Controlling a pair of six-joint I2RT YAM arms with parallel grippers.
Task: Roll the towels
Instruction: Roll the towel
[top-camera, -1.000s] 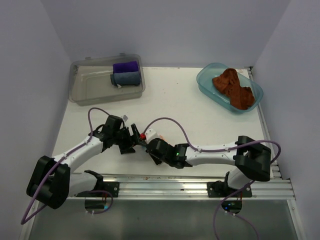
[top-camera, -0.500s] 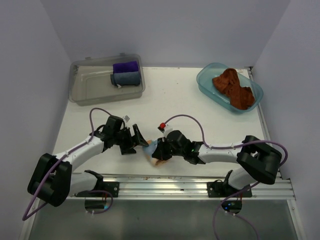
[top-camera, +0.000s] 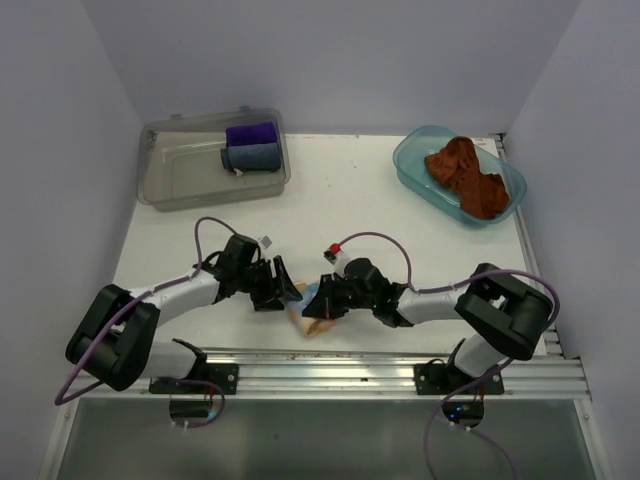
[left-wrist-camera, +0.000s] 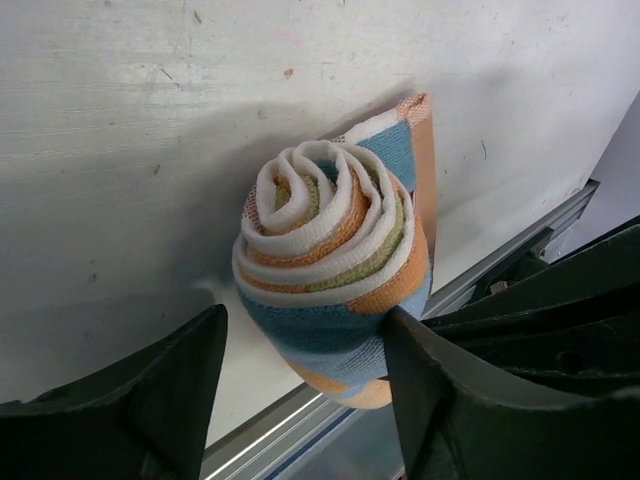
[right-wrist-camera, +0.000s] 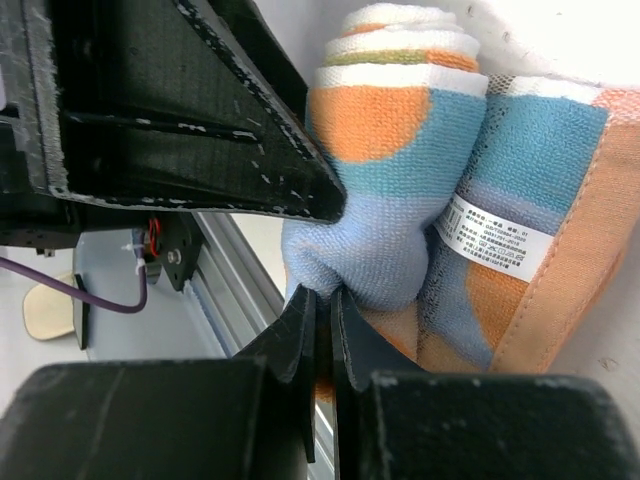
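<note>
The patterned towel (left-wrist-camera: 335, 270), pale blue, orange and white, is rolled into a spiral near the table's front edge (top-camera: 310, 308). My left gripper (left-wrist-camera: 305, 325) straddles the roll's near end, open: the right finger (left-wrist-camera: 470, 400) touches the cloth and the left finger (left-wrist-camera: 150, 400) stands just off it. My right gripper (right-wrist-camera: 325, 300) is shut, pinching a fold of the patterned towel (right-wrist-camera: 390, 200) at the roll's other end (top-camera: 320, 300). The rust-brown towel (top-camera: 468, 175) lies crumpled in the blue tub (top-camera: 410, 165) at the back right.
A grey bin (top-camera: 175, 175) at the back left holds a purple cloth (top-camera: 250, 133) and a grey-blue cloth (top-camera: 252, 157). The aluminium rail (top-camera: 380, 365) runs along the front edge just below the roll. Both arms meet at the table's front centre.
My left gripper slid right onto the roll and its jaws narrowed around it. The right gripper turned, uncovering the rolled towel between the two grippers.
</note>
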